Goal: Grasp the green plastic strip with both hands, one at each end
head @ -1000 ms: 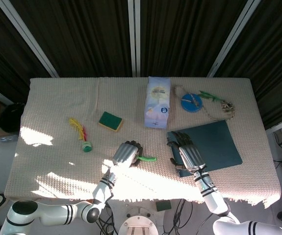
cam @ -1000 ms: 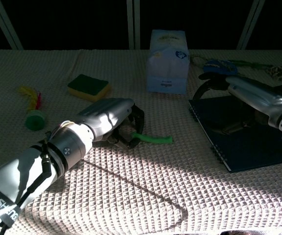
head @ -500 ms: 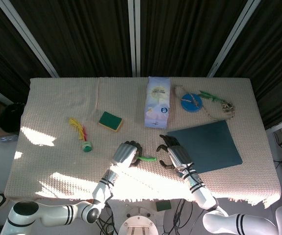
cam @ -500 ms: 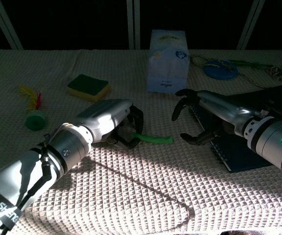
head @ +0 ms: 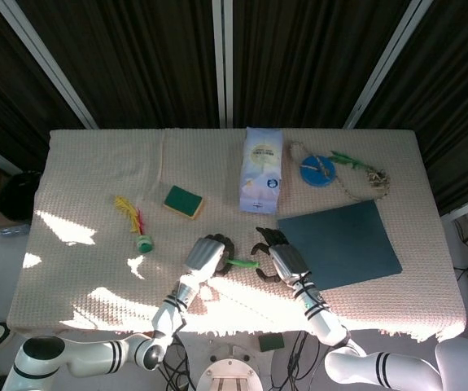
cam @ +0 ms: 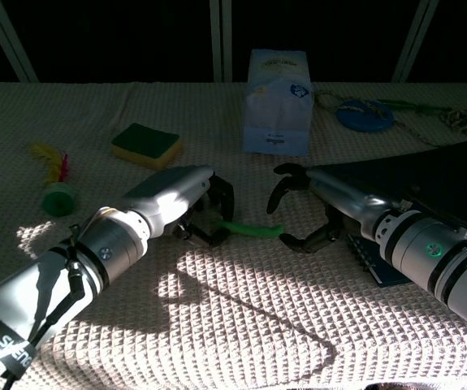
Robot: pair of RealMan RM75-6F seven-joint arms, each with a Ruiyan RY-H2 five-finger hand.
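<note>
Green plastic strip (cam: 249,229) lies flat on the table cloth (head: 95,163), long axis left-right. Left hand (cam: 186,205) grips its left end; the free end points into the right hand (cam: 318,207) — fingers spread and curled around the tip, not closed. Dark notebook (head: 339,243) sits just to the right of the right fingers, tissue pack (cam: 278,101) farther back. Versus 0.5 s ago, the right hand has moved leftward up to the tip.

Hard, low sunlight is thrown across the near part of the worktop (head: 95,195), where bright patches are blown out almost to white. Long, sharp shadows of both arms are cast toward the near edge in the chest view. Beyond the worktop the background is left nearly black. Both views are rendered in focus, without noticeable blur.
</note>
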